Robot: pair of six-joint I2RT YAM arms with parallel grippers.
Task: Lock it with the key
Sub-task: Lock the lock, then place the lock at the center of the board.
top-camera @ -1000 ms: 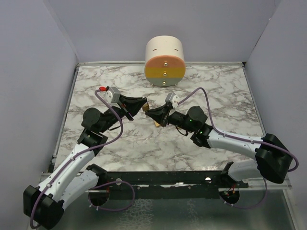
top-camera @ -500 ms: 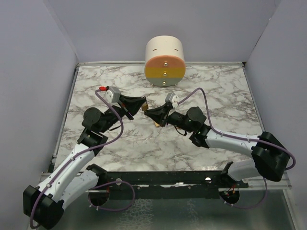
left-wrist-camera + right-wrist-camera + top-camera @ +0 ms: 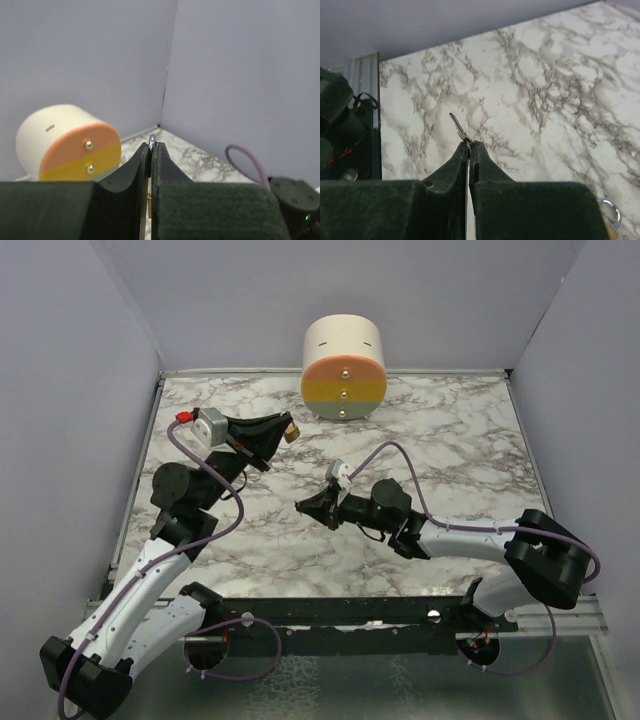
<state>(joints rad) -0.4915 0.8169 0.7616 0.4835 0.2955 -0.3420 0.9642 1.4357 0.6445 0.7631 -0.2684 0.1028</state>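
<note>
My left gripper [image 3: 284, 429] is shut on a small brass padlock [image 3: 292, 431] and holds it up over the back left of the marble table. In the left wrist view the silver shackle [image 3: 152, 139] sticks out past the closed tips. My right gripper [image 3: 302, 506] is shut on a silver key [image 3: 458, 128], low over the table's middle. The blade points out past the tips toward the left. The key and the padlock are well apart. A silver ring with a brass bit [image 3: 611, 221] shows at the lower right edge of the right wrist view; I cannot tell what it is.
A cream drum with an orange, yellow and green face [image 3: 343, 368] stands at the back centre; it also shows in the left wrist view [image 3: 70, 145]. Grey walls close the table [image 3: 450, 440] on three sides. A metal rail [image 3: 130, 510] runs along the left edge.
The two grippers, tip to tip before, have separated. My left gripper rose and swung back-left with the padlock. My right gripper moved nearer and left with the key.
</note>
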